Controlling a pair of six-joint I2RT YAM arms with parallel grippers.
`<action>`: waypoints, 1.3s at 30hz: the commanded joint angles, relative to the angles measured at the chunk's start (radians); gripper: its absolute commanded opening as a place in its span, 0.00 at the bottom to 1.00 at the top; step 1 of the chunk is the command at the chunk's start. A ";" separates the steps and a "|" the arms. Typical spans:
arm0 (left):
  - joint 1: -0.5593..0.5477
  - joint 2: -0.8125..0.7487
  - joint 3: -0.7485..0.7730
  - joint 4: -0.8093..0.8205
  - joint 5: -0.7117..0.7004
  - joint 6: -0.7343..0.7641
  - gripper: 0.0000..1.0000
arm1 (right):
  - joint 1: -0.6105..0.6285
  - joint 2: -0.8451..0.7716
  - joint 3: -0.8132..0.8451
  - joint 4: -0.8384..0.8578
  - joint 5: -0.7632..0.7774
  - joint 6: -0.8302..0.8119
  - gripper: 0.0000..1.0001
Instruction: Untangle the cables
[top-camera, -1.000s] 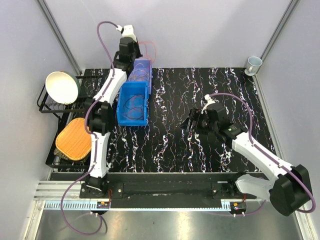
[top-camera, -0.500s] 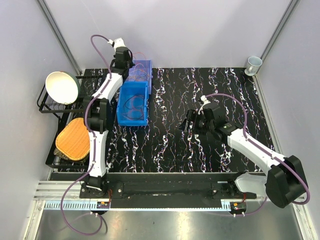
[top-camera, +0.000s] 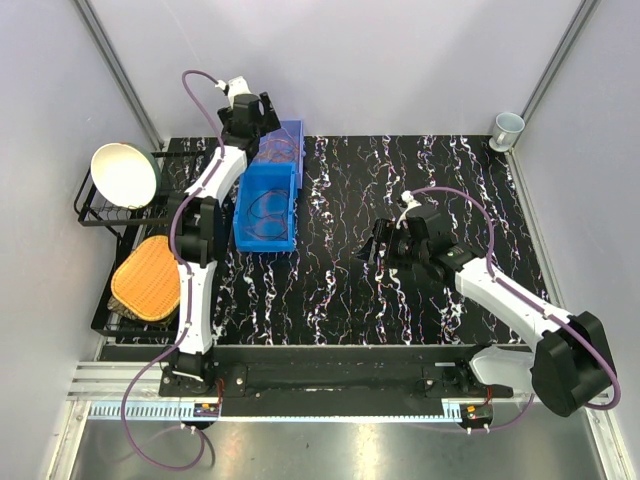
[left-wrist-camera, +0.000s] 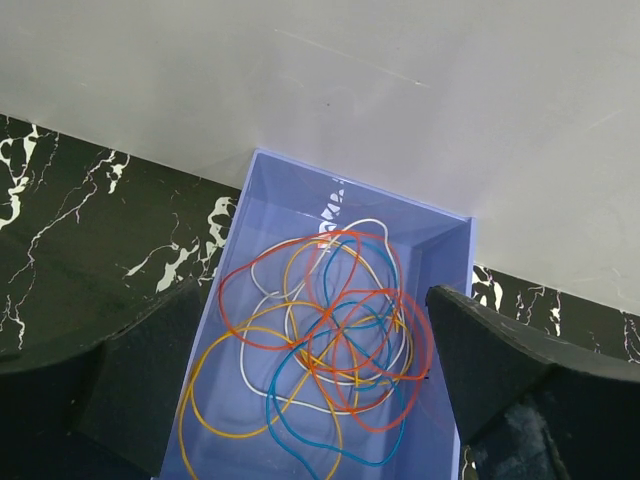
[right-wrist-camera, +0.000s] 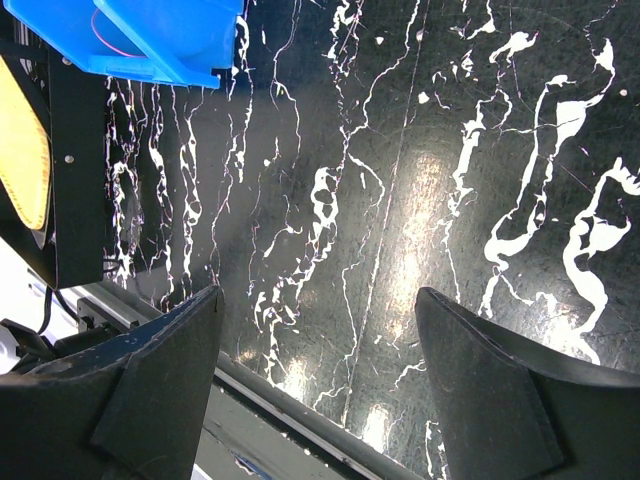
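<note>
The cables (left-wrist-camera: 320, 340) lie as one tangle in the pale far bin (left-wrist-camera: 440, 250), against the back wall. Orange, red, yellow, blue and white loops cross over each other in the bin's middle, none lifted out.

The left fingers (left-wrist-camera: 500, 370) are spread wide and grasp nothing. They hang above the bin, one on each side of the tangle and well clear of it. That placement suits a straight drop onto a single strand, and the wide spread leaves room to pick which one.

The blue bin (top-camera: 240, 215) sits just in front of the far bin and touches it. It holds a thin red loop (top-camera: 262, 208) by itself, so it is probably where freed cables go.

The right fingers (right-wrist-camera: 490, 400) are also released and empty. They hover over bare surface (right-wrist-camera: 400, 150) near the middle, well apart from both bins. This likely keeps the right arm out of the left arm's way until a second grip is needed.

The task looks barely begun, since most loops remain knotted together.
</note>
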 joint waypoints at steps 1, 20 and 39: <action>0.000 -0.085 0.020 0.033 -0.025 -0.013 0.99 | 0.001 -0.031 0.002 0.038 -0.027 0.010 0.82; -0.089 -0.484 -0.301 0.042 0.015 0.069 0.99 | 0.001 -0.056 0.079 -0.034 0.048 -0.044 0.85; -0.156 -1.223 -1.085 -0.096 0.087 -0.043 0.99 | 0.001 -0.106 0.131 -0.139 0.165 -0.090 0.97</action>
